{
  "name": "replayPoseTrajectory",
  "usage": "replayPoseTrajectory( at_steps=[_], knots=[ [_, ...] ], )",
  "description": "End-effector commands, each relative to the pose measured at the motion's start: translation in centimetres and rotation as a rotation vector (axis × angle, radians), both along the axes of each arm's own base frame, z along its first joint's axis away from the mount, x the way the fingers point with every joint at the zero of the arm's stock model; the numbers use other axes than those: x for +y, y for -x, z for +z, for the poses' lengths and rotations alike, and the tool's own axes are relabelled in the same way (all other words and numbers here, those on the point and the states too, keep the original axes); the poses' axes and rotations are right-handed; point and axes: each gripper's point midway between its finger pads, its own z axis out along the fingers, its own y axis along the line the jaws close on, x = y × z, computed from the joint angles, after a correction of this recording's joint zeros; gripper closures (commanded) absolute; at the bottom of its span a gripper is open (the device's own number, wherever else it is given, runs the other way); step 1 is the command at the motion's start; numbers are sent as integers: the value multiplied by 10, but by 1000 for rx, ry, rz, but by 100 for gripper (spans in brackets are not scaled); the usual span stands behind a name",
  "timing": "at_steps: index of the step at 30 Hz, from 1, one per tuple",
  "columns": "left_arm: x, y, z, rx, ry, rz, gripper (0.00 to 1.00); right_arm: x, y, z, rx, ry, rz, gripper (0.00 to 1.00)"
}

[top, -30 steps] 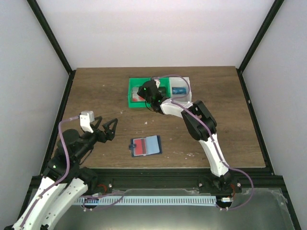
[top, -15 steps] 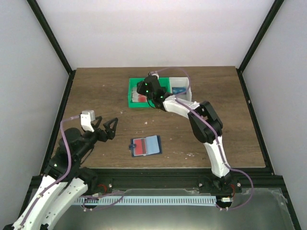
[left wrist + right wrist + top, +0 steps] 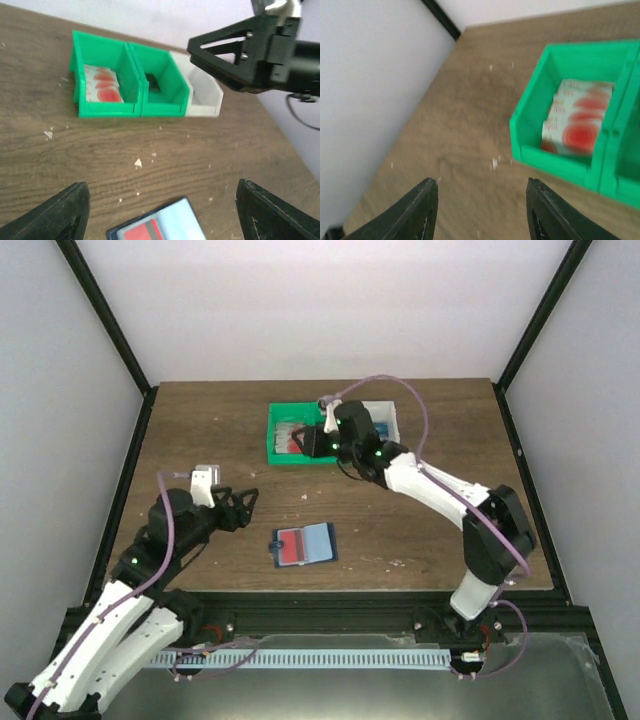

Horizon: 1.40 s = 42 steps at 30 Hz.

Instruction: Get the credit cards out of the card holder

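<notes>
Several cards are visible, each only in part. One red card [image 3: 291, 548] sits in the left pocket of the card holder [image 3: 318, 541], which lies open and flat on the table [image 3: 200, 430] at lower centre of the top view. Whether more cards lie under it, or inside the light blue right pocket, cannot be determined. In the left wrist view the bottom edge cuts the holder off.

Several overlapping red-and-white cards lie inside the left compartment of the green bin [image 3: 107, 108], at upper centre of the top view. The bin's front wall hides the front card's lower edge, and this is a stack of several cards. A dark item [image 3: 152, 83] in the second compartment is too shadowed to identify. A white bin [image 3: 205, 97] touches the green bin's right side; the right arm [image 3: 430, 485] covers part of it in the top view.

The left gripper [image 3: 236, 504] hovers left of the holder, apart from it, fingers spread wide and holding nothing. The right gripper [image 3: 481, 182] hangs at the green bin, fingers parted and empty. The right wrist view is blurred.
</notes>
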Motion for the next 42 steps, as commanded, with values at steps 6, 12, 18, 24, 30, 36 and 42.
replayPoseTrajectory(
  at_steps=[6, 12, 18, 24, 30, 36, 42],
  knots=[
    [-50, 9, -34, 228, 148, -207, 40, -34, 105, -35, 151, 54, 201, 52],
    [-64, 13, -68, 334, 231, -245, 54, -38, 150, -58, 243, 5, 261, 56],
    [-68, 24, -107, 436, 283, -259, 65, -33, 180, -88, 309, 26, 285, 57],
    [-71, 38, -143, 523, 346, -276, 81, -23, 204, -116, 372, 22, 312, 59],
    [-73, 47, -162, 568, 365, -297, 84, -7, 224, -139, 419, 51, 348, 62],
    [-74, 52, -172, 595, 382, -306, 84, 1, 220, -160, 425, 118, 314, 68],
    [-70, 51, -177, 597, 372, -278, 75, 8, 210, -179, 448, 221, 281, 69]
  ],
)
